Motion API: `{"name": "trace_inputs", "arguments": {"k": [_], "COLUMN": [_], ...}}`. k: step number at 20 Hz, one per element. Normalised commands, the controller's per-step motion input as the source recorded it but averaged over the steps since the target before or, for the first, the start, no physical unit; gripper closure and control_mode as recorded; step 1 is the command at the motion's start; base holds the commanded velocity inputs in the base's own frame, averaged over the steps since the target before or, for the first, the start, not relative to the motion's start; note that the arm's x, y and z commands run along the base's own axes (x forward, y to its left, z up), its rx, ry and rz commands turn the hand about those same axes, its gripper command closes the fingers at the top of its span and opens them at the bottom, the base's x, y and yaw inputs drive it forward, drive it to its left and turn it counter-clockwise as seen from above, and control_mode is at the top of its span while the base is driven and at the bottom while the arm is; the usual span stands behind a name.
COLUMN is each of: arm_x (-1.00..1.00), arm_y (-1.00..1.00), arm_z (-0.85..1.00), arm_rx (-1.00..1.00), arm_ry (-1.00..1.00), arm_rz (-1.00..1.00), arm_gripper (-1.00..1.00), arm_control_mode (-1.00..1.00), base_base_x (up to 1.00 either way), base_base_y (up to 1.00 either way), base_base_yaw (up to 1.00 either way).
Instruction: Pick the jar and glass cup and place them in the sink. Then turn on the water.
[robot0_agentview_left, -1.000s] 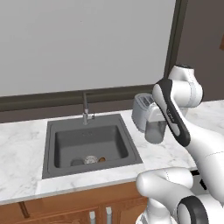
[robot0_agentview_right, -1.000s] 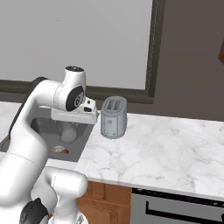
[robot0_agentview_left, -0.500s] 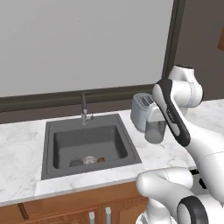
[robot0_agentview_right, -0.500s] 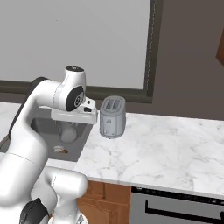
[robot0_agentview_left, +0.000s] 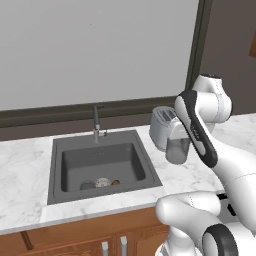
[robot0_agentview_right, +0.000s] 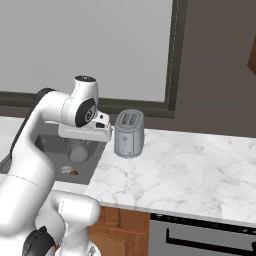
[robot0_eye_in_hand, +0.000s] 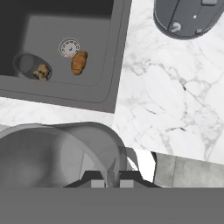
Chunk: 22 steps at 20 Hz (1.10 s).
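My gripper (robot0_eye_in_hand: 112, 176) is shut on the glass cup (robot0_eye_in_hand: 57, 151), a translucent grey tumbler that looms large at the lower left of the hand view. In the left base view the glass cup (robot0_agentview_left: 177, 150) hangs above the counter, just right of the sink (robot0_agentview_left: 57, 167) and in front of the toaster. From the right base view the cup (robot0_agentview_right: 77, 153) shows under the hand. The jar (robot0_eye_in_hand: 30, 66), with brown bits inside, lies in the sink (robot0_eye_in_hand: 111, 65) near the drain. The jar (robot0_agentview_left: 87, 185) sits at the basin's front. No water runs from the faucet (robot0_agentview_left: 96, 124).
A silver toaster (robot0_agentview_left: 161, 128) stands on the marble counter (robot0_agentview_left: 25, 165) right of the sink; the toaster (robot0_eye_in_hand: 190, 17) is also at the top right of the hand view. A brown food piece (robot0_eye_in_hand: 79, 62) lies beside the round drain (robot0_eye_in_hand: 69, 47). Open counter (robot0_agentview_right: 190, 170) stretches right.
Hardly anything differs: the gripper stays shut on the glass cup at the same spot beside the sink, and the jar rests unmoved in the basin.
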Motion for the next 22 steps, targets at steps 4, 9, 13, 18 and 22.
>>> {"name": "trace_inputs", "arguments": {"k": [4, 9, 13, 18, 22], "arm_x": [0.0, 0.04, 0.16, 0.1, 0.09], "arm_y": [0.0, 0.02, 0.42, 0.66, 0.56], "arm_z": [0.0, -0.01, -0.07, -0.13, -0.11], "arm_rx": [0.0, 0.0, 0.0, 0.0, 0.0], "arm_ry": [0.0, -0.01, -0.01, 0.0, 0.0], "arm_rz": [0.0, 0.0, 0.0, 0.0, 0.0], "arm_gripper": [1.0, 1.0, 1.0, 1.0, 1.0], "arm_control_mode": [1.0, -1.0, -1.0, -1.0, -1.0], "base_base_x": [0.01, 0.0, 0.0, 0.0, 0.0], "base_base_y": [0.0, 0.0, 0.0, 0.0, 0.0], "base_base_yaw": [0.0, 0.0, 0.0, 0.0, 0.0]}}
